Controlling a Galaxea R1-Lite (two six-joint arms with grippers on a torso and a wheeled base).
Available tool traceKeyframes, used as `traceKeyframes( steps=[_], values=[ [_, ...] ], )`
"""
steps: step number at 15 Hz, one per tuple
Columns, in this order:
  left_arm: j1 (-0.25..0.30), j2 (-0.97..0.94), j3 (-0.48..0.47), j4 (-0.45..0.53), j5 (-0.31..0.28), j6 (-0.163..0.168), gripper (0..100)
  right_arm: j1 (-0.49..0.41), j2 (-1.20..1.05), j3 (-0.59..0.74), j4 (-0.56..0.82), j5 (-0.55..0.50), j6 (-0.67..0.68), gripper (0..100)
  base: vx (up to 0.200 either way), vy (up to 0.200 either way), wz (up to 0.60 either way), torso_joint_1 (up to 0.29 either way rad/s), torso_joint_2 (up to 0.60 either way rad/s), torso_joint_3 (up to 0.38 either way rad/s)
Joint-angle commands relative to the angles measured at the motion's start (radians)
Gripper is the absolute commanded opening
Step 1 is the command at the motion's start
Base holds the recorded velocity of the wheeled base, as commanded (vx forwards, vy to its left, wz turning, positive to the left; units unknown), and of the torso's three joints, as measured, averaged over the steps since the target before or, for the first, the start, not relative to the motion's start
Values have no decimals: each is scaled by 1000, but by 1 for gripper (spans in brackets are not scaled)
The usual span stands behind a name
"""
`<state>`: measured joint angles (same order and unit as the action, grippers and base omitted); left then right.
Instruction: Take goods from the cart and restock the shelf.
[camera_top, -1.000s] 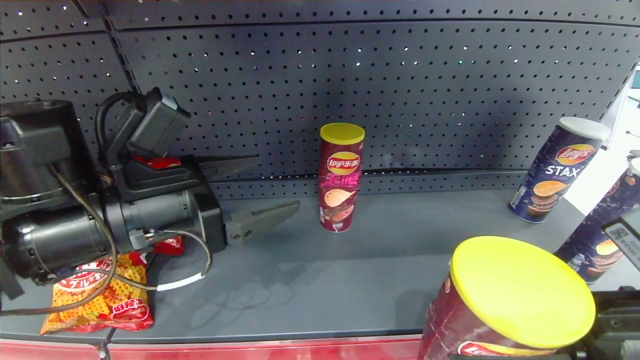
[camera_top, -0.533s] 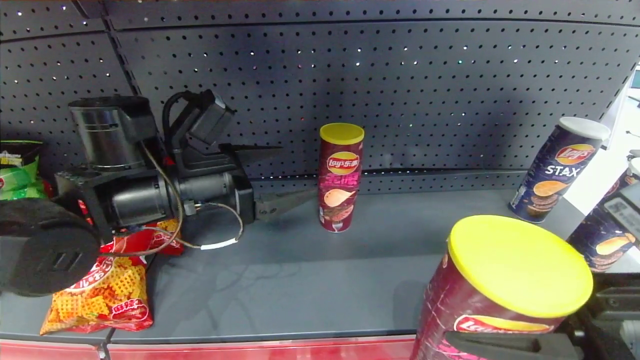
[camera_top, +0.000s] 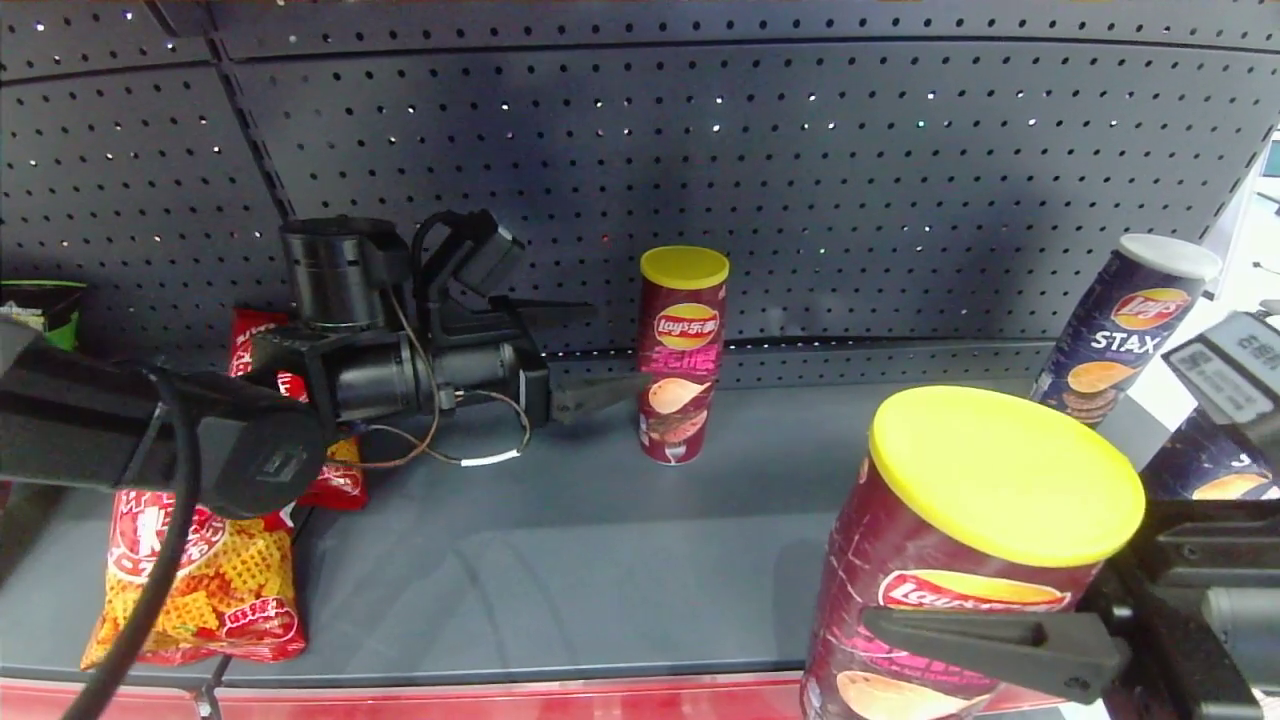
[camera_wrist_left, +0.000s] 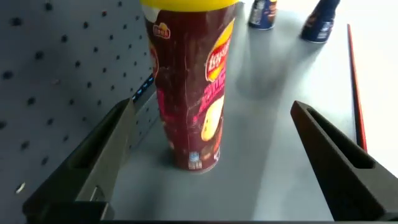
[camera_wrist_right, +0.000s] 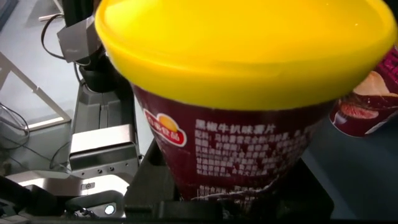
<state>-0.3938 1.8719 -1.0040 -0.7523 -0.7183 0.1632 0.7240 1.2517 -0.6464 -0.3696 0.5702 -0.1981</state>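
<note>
Your left gripper's fingers spread wide, flanking the standing chip can by the shelf's pegboard back; any sideways nudge may topple it. Your right gripper's fingers clamp the held chip can at the shelf front, upright, lid up, long axis vertical.
</note>
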Motion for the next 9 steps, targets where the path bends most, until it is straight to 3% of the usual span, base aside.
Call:
traceKeyframes(
  steps=[1, 9],
  values=[
    [12, 104, -84, -1, -36, -1, 100, 0, 9, -1, 0, 0, 5, 0, 0, 0, 0, 0, 0, 0],
    [4, 266, -235, -22, -58, -1, 100, -15, 25, 2, 0, 2, 20, 0, 0, 0, 0, 0, 0, 0]
  ],
)
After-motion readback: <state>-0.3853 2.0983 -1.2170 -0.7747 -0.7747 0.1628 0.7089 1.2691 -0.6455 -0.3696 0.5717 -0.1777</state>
